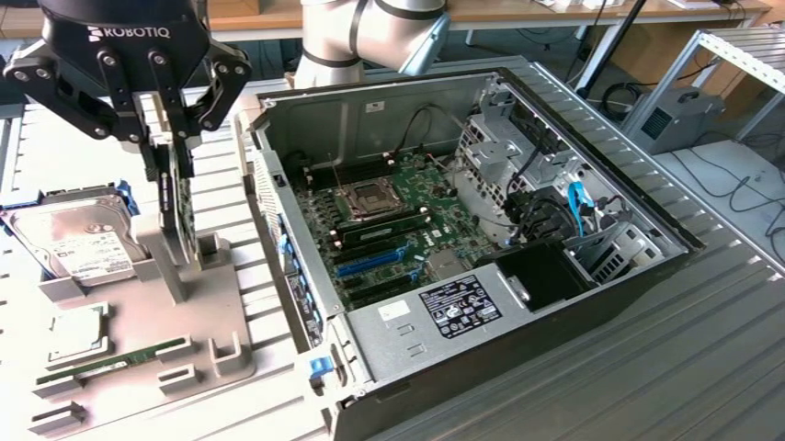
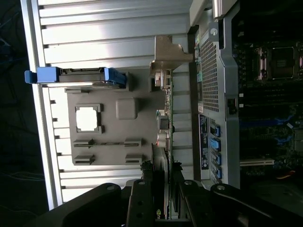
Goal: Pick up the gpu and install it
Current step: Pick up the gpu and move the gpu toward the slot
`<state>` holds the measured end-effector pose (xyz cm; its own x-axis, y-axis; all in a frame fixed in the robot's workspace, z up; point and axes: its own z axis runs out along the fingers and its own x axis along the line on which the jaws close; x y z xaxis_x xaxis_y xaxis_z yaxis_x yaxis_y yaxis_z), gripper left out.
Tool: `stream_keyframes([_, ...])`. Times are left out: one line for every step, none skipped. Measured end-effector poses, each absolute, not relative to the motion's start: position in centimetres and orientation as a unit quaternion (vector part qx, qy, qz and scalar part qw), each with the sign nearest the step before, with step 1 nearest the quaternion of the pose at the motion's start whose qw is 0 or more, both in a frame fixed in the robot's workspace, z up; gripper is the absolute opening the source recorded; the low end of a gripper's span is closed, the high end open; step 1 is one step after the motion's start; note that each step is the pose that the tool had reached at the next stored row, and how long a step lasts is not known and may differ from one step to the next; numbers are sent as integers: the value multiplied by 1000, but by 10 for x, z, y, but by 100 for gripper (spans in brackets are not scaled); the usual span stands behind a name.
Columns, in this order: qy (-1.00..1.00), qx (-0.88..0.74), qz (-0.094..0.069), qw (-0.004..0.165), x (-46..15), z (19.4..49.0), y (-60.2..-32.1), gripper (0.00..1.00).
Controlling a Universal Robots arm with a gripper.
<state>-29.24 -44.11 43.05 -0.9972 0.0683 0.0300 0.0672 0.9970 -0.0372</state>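
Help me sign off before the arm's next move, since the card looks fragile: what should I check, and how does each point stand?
1. Grasp: the tool is closed on the gpu, fingers on both faces: ok.
2. gpu upright: ok.
3. gpu free of the grey fixture: not ok, its lower edge sits in the slot.
4. Target: computer case open, blue slots bare: ok.
5. hard drive apart from the tool: ok.
6. Grip firmness: cannot tell.

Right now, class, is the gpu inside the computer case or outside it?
Outside. The gpu stands on edge in the grey holder beside the open case, with the gripper at its top edge.
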Motion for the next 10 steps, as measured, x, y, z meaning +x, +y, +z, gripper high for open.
stream_keyframes([-999, -34, 18, 16, -292, 431, -441, 26])
stream_keyframes([-999, -34, 18, 16, -292, 431, -441, 26])
stream_keyframes([-999, -34, 18, 16, -291, 431, -441, 26])
stream_keyframes([-999, -34, 18, 16, -291, 431, -441, 26])
stream_keyframes([-999, -34, 18, 16, -290, 431, -441, 26])
stream_keyframes([-999, -34, 18, 16, -290, 431, -441, 26])
stream_keyframes([-999, -34, 18, 16, -289, 431, -441, 26])
stream_keyframes([-999, -34, 18, 16, -289, 431, -441, 26])
stream_keyframes([-999, -34, 18, 16, -288, 431, -441, 26])
stream_keyframes([-999, -34, 18, 16, -287, 431, -441, 26])
